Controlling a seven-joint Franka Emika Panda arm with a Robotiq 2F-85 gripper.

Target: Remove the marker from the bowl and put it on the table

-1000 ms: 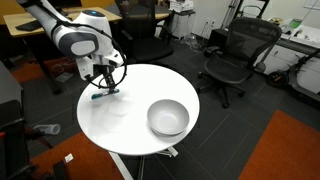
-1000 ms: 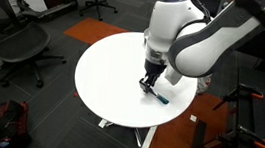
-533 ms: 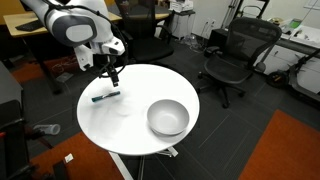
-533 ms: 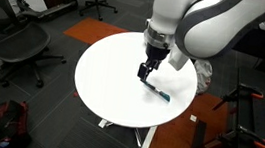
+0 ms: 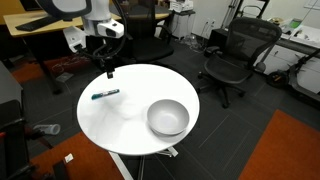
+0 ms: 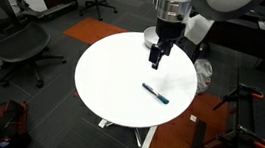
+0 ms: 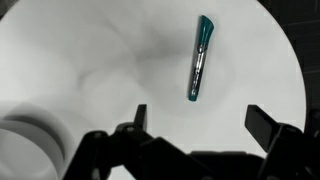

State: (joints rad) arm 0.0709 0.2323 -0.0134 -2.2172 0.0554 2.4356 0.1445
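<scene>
The teal-blue marker (image 5: 105,95) (image 6: 154,93) (image 7: 200,57) lies flat on the round white table (image 5: 130,130) (image 6: 111,82) (image 7: 90,50), well apart from the white bowl (image 5: 168,118), whose pale rim shows at the lower left of the wrist view (image 7: 25,140). My gripper (image 5: 108,70) (image 6: 156,59) (image 7: 200,118) hangs above the table near the marker, raised clear of it. Its jaws stand wide open and hold nothing.
Black office chairs (image 5: 232,55) (image 6: 15,46) stand around the table. Wooden desks (image 5: 40,25) sit behind it. An orange floor mat (image 5: 290,150) lies to one side, and a black bench (image 6: 248,117) is close to the table's edge.
The gripper let go of the marker, opened wide and rose up off the table. The marker stays lying where it was set down.
</scene>
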